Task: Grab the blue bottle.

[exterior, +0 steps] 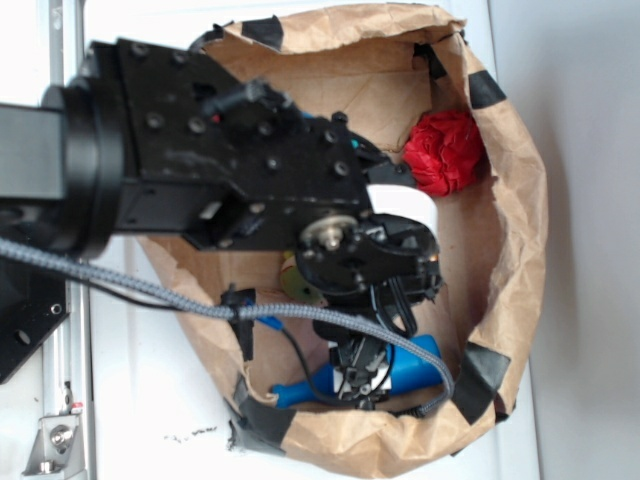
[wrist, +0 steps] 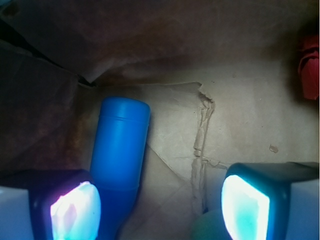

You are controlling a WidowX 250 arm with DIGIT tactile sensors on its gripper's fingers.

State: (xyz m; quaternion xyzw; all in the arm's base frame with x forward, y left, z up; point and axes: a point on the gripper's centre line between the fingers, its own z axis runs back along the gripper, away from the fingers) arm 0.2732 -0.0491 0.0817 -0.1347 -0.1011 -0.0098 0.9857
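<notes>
Contents of brown paper bag (exterior: 520, 230) on white tabletop (exterior: 580, 150): blue bottle (wrist: 119, 150) lying flat on the bag floor near the taped rim, red crumpled ball (exterior: 445, 150) against the far wall, a green shape (wrist: 207, 225) barely seen at the wrist view's bottom edge. Gripper (wrist: 160, 210) inside the bag — jaws released, spread wide, the bottle's narrow end just beside one finger (wrist: 75, 210), ungrasped.

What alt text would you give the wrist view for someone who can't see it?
The open gripper hangs over crumpled brown paper, the blue bottle lying beside its left-hand finger. A red crumpled ball peeks in at the right edge.
</notes>
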